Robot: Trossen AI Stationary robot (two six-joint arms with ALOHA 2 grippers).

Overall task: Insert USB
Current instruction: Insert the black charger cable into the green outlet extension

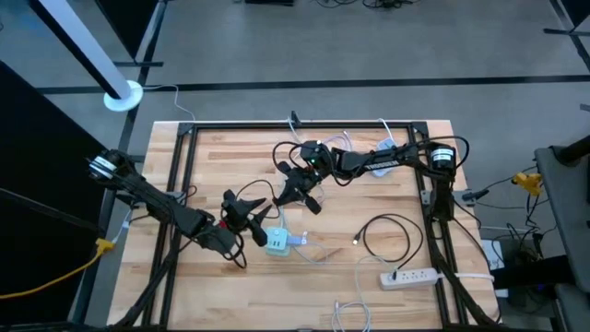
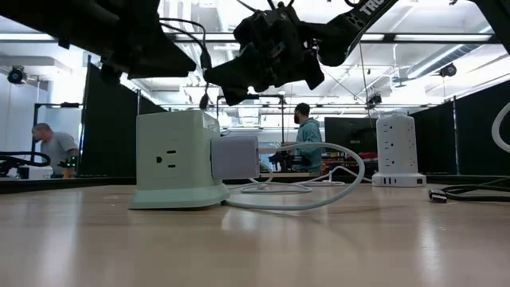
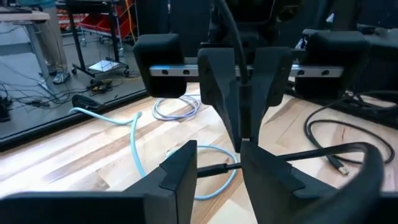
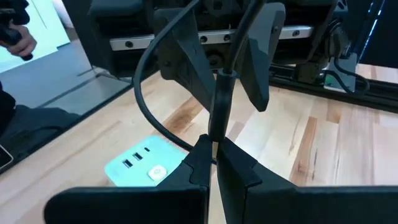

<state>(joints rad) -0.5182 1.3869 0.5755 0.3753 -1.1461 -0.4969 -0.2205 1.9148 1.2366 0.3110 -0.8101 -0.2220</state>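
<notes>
Nearest the low camera stands the pale green cube-shaped power strip (image 2: pixel 177 159), left of centre on the light wooden table (image 2: pixel 335 239), with a grey plug block (image 2: pixel 235 156) in its side and a white cable (image 2: pixel 311 195) looping off to the right. Above it hang both arms. Seen from overhead, the left gripper (image 1: pixel 247 210) sits left of centre just beside the strip (image 1: pixel 277 243); its fingers (image 3: pixel 180 171) stand partly apart – a thin black cable (image 3: pixel 214 168) runs across the gap, and whether they pinch it I cannot tell. Near the middle of that overhead picture, the right gripper (image 1: pixel 297 187) is fully closed – its fingers (image 4: pixel 233 165) clamp a black USB cable (image 4: pixel 219 106) held upright above the strip's USB ports (image 4: pixel 138 155). At the lower right lie a coiled black cable (image 1: pixel 392 240) and a white power bar (image 1: pixel 410 277).
</notes>
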